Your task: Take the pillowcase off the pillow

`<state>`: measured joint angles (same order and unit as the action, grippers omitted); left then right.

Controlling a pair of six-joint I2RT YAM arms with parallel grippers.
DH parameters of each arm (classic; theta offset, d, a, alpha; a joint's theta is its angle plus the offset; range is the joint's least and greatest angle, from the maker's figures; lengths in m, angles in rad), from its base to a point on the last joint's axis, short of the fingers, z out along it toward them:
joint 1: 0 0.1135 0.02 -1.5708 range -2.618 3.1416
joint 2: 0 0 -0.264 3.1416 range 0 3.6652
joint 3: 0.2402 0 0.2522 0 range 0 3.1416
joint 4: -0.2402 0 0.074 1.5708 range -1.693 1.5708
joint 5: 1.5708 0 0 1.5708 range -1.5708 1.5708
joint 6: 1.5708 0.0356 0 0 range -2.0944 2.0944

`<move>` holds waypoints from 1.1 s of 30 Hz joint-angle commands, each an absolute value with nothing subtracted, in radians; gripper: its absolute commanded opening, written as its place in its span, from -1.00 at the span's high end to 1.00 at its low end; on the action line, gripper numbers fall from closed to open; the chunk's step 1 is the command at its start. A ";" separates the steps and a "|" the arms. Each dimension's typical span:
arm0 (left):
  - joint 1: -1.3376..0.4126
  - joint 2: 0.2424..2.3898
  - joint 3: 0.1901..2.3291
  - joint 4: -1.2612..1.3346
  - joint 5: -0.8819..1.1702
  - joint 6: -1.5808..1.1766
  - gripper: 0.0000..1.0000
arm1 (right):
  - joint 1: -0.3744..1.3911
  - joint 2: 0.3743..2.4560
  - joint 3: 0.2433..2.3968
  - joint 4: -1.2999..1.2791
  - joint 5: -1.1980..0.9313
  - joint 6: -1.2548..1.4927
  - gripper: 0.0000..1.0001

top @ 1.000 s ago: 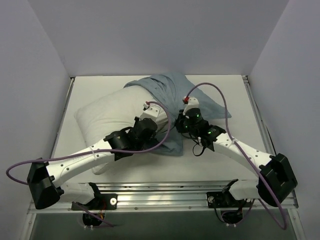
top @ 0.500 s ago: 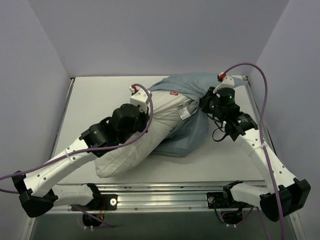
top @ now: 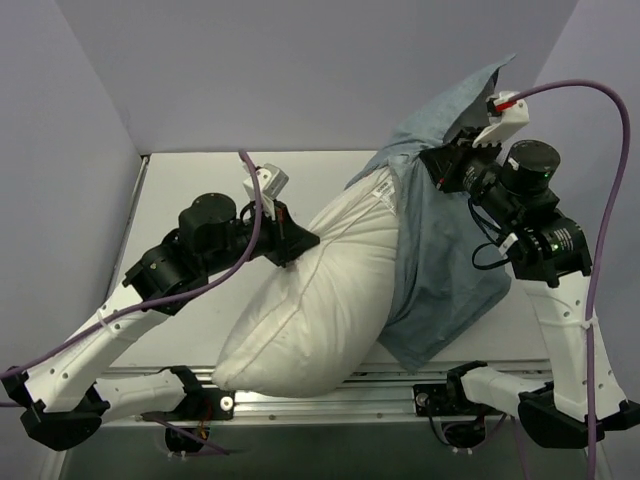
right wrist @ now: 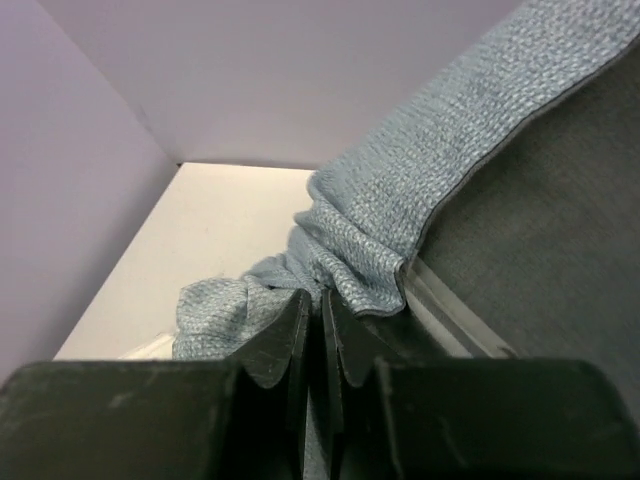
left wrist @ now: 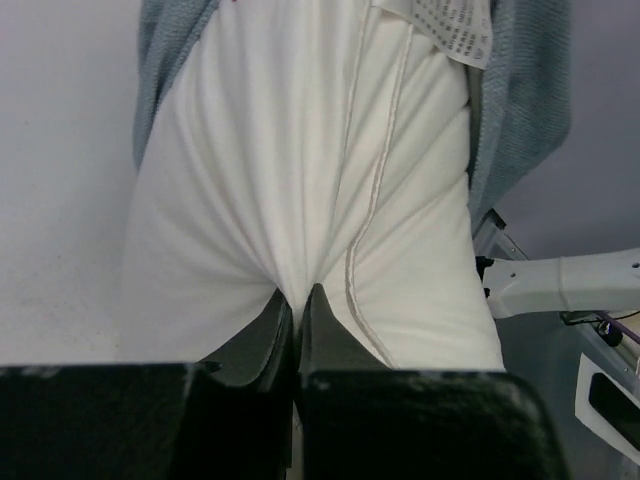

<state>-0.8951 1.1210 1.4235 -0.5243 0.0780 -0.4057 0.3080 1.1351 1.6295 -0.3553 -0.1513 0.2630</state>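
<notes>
Where left pincer point(left wrist: 297, 297) bites: clamped on a fold of the pillow point(top: 320, 290), bulk stretching ahead.
right pincer point(right wrist: 312, 302): clamped on pillowcase point(top: 440, 250) edge, high over the surface point(top: 190, 180).
pillowcase: hangs below right pincer, sheathing pillow's far end.

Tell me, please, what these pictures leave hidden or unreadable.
Top external: the far end of the pillow, hidden inside the pillowcase; how far in it reaches cannot be told.
Top external: the tips of the right gripper, hidden among bunched pillowcase folds.
Left wrist: the label on the pillow, cut off by the top edge, its print too small to read.
</notes>
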 commanded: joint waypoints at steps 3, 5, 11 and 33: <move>-0.686 1.043 1.270 -0.445 0.190 -0.521 0.95 | 0.279 1.186 1.668 -0.095 -0.271 0.271 1.00; -0.628 1.058 1.189 -0.454 0.172 -0.514 0.95 | 0.297 1.250 1.626 -0.075 -0.290 0.290 1.00; -0.390 1.251 1.080 -0.442 0.092 -0.499 0.46 | 0.474 1.471 1.534 -0.041 -0.186 0.259 0.23; -0.839 0.996 1.126 -0.604 -0.207 -0.317 -0.88 | 0.690 1.285 1.286 -0.149 -0.006 0.203 -0.90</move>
<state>-0.7372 0.9798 1.2312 -0.5518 -0.1543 -0.3103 0.6281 1.2675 1.3495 -0.1192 -0.0643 0.2367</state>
